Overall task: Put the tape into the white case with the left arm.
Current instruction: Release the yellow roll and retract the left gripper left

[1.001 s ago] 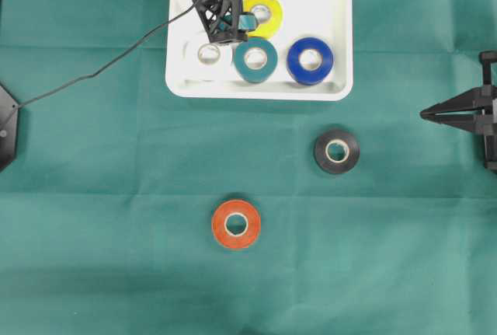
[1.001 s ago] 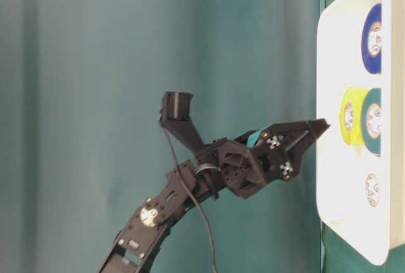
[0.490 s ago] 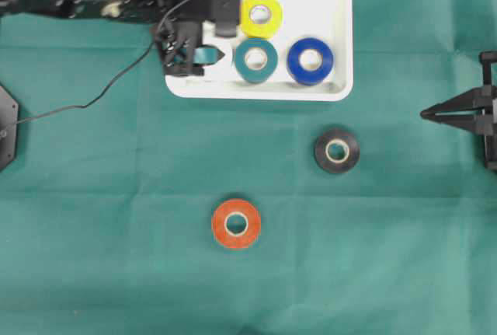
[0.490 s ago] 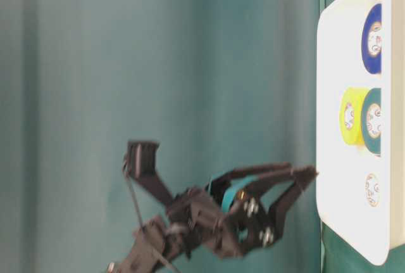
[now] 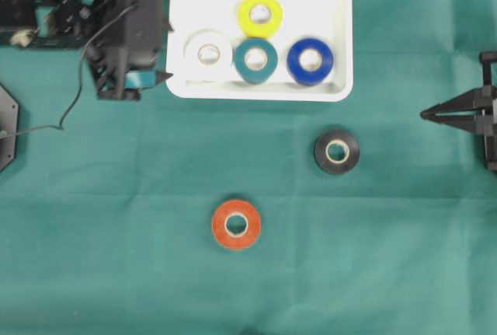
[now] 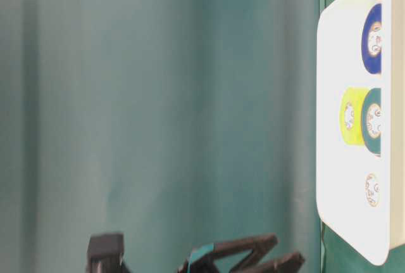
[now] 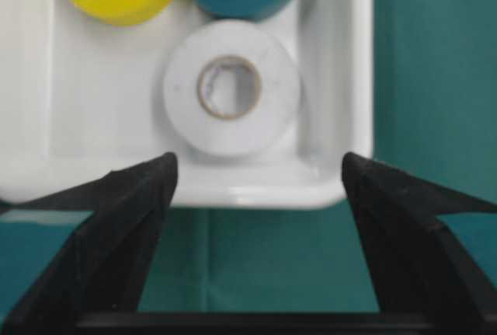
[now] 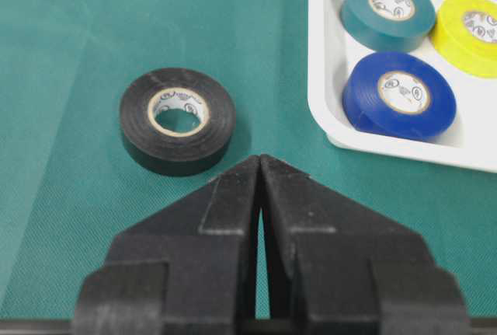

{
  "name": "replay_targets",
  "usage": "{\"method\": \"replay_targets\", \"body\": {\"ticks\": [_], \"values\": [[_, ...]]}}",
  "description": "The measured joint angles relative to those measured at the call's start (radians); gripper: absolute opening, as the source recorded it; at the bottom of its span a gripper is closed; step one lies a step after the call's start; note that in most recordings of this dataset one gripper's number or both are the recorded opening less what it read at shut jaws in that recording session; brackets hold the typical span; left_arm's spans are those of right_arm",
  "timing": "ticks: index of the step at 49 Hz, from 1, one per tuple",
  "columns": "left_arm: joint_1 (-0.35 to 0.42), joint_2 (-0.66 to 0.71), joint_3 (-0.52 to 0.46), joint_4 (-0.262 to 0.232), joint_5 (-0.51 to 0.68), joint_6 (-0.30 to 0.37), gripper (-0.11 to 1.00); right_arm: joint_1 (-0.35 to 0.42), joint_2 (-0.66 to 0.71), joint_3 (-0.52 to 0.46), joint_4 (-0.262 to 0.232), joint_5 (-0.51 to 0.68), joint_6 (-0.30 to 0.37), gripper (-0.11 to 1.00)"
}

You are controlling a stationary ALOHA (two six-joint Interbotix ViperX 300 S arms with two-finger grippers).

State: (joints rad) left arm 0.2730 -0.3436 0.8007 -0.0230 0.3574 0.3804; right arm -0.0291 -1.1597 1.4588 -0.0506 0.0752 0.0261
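1. We see the orange tape (image 5: pixel 237 224) lying flat on the green cloth (image 5: pixel 116 257), well below the white case (image 5: pixel 342 32).
2. The black tape (image 5: pixel 337 151) lies just below the case's lower right corner.
3. Our right gripper (image 5: pixel 425 114), well right of the case, has its fingers pressed together, empty.
4. Inside the case lie white tape (image 5: pixel 207 54), teal tape (image 5: pixel 257 59), blue tape (image 5: pixel 311 60) and yellow tape (image 5: pixel 260 14).
5. Our left gripper (image 5: pixel 159 76), just left of the case, stands spread apart, empty.
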Motion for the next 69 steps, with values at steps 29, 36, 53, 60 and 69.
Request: {"method": "replay_targets", "body": {"ticks": [29, 36, 53, 60, 69], "values": [[-0.029, -0.324, 0.25, -0.003, -0.005, -0.08, 0.85, 0.0, 0.0, 0.0, 0.0, 0.002, 0.0, -0.09], [-0.049, -0.38, 0.29, -0.003, -0.005, -0.087, 0.86, 0.0, 0.0, 0.0, 0.0, 0.0, 0.0, -0.09], [-0.13, -0.446, 0.321, -0.003, -0.005, -0.147, 0.85, 0.0, 0.0, -0.002, 0.0, 0.0, 0.0, -0.09], [-0.199, -0.463, 0.331, -0.003, -0.003, -0.193, 0.85, 0.0, 0.002, 0.0, 0.0, 0.0, 0.0, -0.09], [-0.304, -0.502, 0.345, -0.005, -0.002, -0.212, 0.85, 0.0, 0.0, 0.0, 0.0, 0.0, 0.0, -0.09]]}}
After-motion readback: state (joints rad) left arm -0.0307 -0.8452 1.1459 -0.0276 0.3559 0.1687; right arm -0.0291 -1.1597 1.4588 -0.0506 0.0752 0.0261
